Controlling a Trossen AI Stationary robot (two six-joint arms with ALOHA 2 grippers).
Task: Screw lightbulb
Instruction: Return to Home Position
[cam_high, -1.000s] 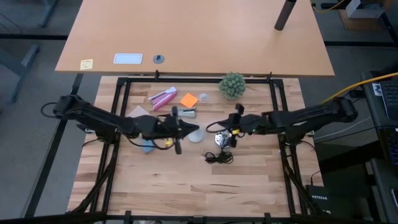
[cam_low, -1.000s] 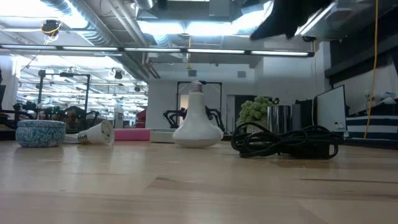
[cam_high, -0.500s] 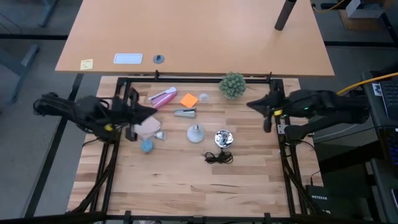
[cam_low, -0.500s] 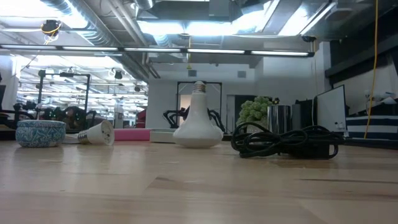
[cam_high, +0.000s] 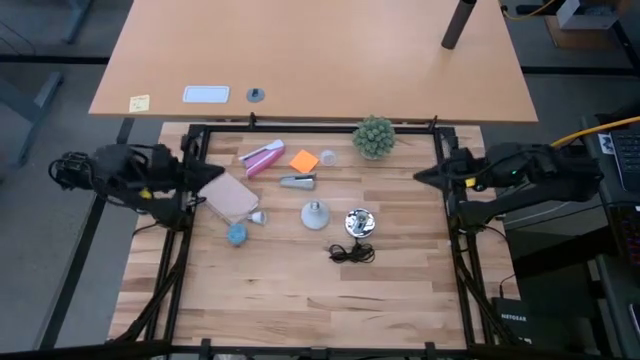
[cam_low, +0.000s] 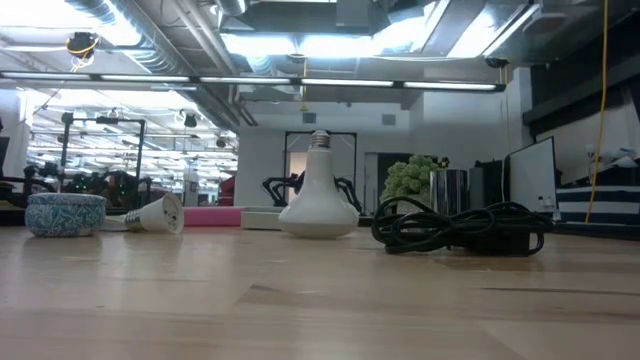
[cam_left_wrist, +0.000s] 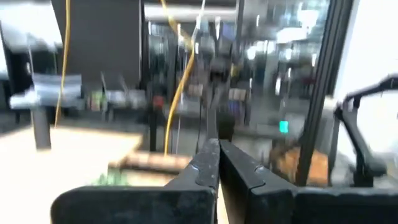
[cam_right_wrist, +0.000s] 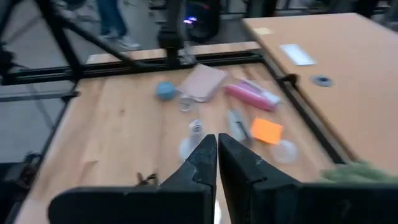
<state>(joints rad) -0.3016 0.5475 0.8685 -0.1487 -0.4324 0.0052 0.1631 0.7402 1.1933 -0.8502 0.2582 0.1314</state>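
Wooden desk (cam_high: 300, 290) is carrying everything, with both dark arms hanging drawn in at its side rails. The left pincer (cam_high: 212, 174) and right pincer (cam_high: 424, 176) are each showing fingers pressed together, gripping nothing. Midway between them, well apart from both, the lightbulb (cam_high: 314, 213) is standing dome-down, threaded base pointing straight up, just beside the metal socket (cam_high: 358, 222).

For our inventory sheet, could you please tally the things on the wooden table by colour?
White: 2, the lightbulb and a small piece
Silver: 2, the socket and an oblong item
Pink: 2, a flat case and a pad
Orange: 1, a note
Green: 1, a plant ball
Blue: 1, a bowl
Clear: 1, a small disc
Black: 1, the cord
Total: 11
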